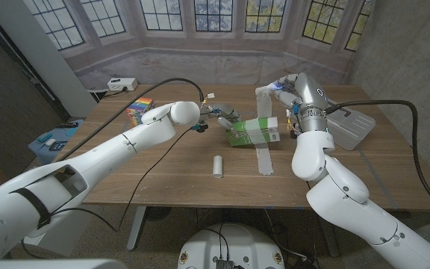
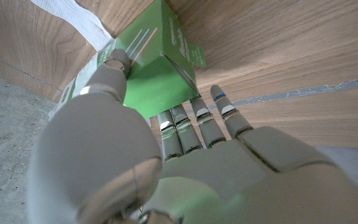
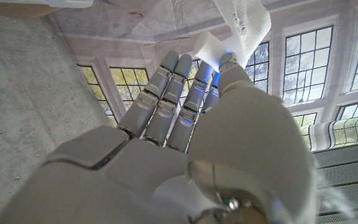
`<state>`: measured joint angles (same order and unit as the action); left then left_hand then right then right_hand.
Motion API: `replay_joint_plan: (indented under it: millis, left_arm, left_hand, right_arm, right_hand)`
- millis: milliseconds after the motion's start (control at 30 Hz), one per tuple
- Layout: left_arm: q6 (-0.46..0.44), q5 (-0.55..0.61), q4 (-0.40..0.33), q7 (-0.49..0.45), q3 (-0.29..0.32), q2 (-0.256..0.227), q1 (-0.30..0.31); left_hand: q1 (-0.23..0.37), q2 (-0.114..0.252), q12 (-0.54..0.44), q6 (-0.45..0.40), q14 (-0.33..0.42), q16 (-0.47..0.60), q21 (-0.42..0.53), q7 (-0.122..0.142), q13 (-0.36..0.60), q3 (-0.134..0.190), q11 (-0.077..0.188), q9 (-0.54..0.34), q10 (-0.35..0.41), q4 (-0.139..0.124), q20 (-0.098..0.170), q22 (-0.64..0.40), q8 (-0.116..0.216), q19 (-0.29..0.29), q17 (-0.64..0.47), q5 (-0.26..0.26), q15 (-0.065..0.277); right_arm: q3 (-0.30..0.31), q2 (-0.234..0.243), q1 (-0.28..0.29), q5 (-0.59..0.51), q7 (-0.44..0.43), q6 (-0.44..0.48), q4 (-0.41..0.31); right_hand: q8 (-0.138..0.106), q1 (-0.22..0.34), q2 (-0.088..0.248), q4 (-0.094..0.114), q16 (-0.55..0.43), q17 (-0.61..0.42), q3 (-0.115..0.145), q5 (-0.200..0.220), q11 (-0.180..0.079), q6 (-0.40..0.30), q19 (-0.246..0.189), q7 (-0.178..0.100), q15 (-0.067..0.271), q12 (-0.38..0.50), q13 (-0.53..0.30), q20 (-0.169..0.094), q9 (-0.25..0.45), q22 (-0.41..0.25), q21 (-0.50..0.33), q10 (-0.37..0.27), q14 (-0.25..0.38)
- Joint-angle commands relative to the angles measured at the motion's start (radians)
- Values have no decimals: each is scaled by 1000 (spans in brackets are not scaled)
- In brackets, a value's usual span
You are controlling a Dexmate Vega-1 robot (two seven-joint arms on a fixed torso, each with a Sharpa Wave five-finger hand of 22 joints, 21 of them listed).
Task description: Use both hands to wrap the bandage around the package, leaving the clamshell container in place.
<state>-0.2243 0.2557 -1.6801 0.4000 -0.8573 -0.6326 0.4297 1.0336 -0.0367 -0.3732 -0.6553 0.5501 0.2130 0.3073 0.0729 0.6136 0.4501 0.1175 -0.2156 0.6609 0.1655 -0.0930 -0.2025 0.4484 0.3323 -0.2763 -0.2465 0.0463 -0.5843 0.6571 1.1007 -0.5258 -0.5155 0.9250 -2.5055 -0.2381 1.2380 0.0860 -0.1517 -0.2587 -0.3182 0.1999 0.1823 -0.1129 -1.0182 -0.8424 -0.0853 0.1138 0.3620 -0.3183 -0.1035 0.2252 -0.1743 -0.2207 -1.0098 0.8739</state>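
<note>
The left arm reaches across the table, and the left hand (image 2: 166, 155) grips the green package (image 2: 157, 68), thumb on one face and fingers (image 2: 197, 121) against another. The right arm bends upward at the elbow, its right hand (image 3: 191, 124) raised above the table, pinching the white bandage (image 3: 244, 25) between thumb and fingers.

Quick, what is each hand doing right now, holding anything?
Left hand: grips the green package on the table.
Right hand: raised, pinches the white bandage.
</note>
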Motion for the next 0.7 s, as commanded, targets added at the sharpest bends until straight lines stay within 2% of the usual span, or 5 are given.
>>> replay_joint_plan:
  millis: [33,700]
  left_arm:
    - [-5,1,10,-38,-1,9,1]
    - [55,-5,96,-46,-9,31,-39]
  left_hand:
    - [-74,89,-3,-86,7,9,4,-75,4,12,-2,-11,3,-9,-8,-2,122,8,-5,-2,1]
    - [-74,87,-5,-91,8,8,4,-75,3,11,-1,-12,5,-9,-9,-2,122,8,-5,-3,-1]
  right_arm:
    - [-13,-30,25,12,-21,-12,-20]
    - [-110,-92,39,-38,-55,51,-54]
  right_hand:
    - [-1,-5,2,1,1,-2,-3,7,6,-1,-2,4,113,-1,-5,-3,3,-4,6,-4,9]
    - [1,-6,4,0,2,-4,-3,7,9,1,-1,7,113,-3,-4,-2,2,-4,7,-3,7]
